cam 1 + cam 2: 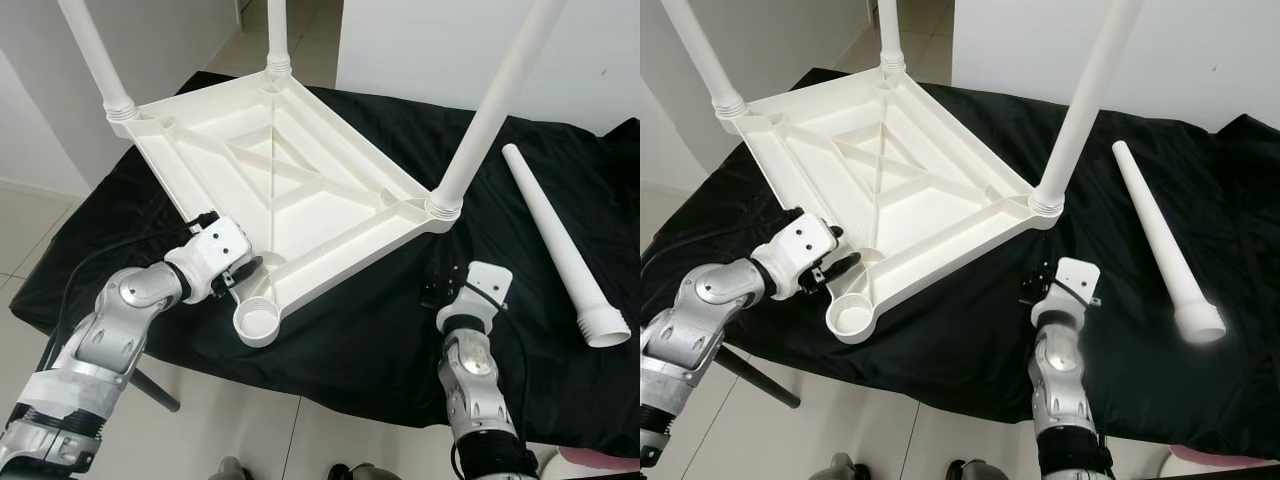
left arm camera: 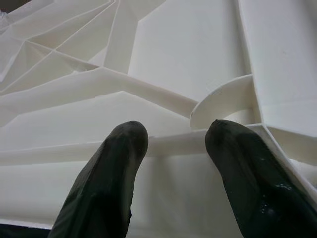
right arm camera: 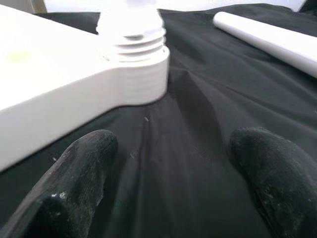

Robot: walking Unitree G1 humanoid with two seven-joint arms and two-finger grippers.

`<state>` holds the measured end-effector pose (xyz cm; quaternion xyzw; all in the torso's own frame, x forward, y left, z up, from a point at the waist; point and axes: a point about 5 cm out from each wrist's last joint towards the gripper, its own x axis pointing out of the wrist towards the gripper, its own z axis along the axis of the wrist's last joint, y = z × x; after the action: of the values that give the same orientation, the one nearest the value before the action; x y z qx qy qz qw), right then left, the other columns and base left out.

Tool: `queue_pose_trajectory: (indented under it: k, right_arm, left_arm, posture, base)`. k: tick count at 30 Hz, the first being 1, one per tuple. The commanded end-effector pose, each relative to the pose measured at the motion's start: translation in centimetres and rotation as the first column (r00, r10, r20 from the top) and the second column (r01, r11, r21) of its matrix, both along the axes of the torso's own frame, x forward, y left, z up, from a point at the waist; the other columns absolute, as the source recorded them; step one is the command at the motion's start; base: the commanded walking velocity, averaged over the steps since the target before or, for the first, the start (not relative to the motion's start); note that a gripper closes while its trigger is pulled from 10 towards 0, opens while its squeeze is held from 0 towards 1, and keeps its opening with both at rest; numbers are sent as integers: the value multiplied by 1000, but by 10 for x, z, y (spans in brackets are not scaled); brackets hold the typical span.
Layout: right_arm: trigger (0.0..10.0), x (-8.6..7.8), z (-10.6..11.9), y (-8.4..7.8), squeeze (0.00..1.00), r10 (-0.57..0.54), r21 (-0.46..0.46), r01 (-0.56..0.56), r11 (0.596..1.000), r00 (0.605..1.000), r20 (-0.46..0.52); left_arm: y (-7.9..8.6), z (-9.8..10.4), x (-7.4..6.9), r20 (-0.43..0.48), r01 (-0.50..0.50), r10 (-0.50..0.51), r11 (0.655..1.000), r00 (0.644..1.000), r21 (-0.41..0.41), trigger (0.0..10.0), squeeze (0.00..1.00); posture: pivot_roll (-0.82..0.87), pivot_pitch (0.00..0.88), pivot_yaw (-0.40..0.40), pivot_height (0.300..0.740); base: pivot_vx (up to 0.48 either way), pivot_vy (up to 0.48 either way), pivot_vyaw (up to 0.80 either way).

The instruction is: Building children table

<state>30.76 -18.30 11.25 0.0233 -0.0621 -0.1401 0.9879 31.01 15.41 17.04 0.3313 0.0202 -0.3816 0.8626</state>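
Left eye view: my left pincer (image 1: 243, 272) open, over tabletop (image 1: 290, 190) ribs; right pincer (image 1: 437, 290) open, empty. Loose leg (image 1: 560, 245) at 3 o'clock: light, stiff, slick; I'd grip mid-shaft.

Upturned white table top (image 1: 290, 185), three legs screwed in.
Fourth leg (image 1: 560, 245) lies loose beyond the right fingers (image 3: 272, 168); empty socket (image 1: 258, 322) just beside the left fingers (image 2: 111, 173).

Cloth (image 1: 380, 330): black, wrinkled — draped over the work surface.
Floor (image 1: 25, 240): pale tiles.
Wall (image 1: 420, 50): white — behind the cloth.

Head stereo overhead — wrists close-up
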Motion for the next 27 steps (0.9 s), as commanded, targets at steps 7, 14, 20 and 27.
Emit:
queue_pose_trajectory:
  k: [7,14,20,27]
  right_arm:
    - [10000,16,1,-10,0,35,-21,-36,999,998,-59]
    - [10000,33,7,-12,0,70,-30,-73,997,993,-97]
    - [10000,39,8,-8,0,92,-18,-95,995,990,-109]
    - [10000,52,13,4,0,169,-8,-171,985,980,-108]
  left_arm:
    - [-8,-16,-8,-60,72,-69,996,996,59,10000,0]
    - [-7,-18,-13,-78,87,-81,993,994,76,10000,0]
    - [-7,-20,-16,-91,100,-92,991,992,84,10000,0]
    - [-33,-24,-26,-113,164,-160,986,981,28,10000,0]
  posture:
    - [44,128,-44,740]
    - [51,127,-57,740]
    - [55,127,-65,740]
    - [57,123,-66,740]
  base:
    - [0,0,0]
    - [0,0,0]
    - [0,0,0]
    - [0,0,0]
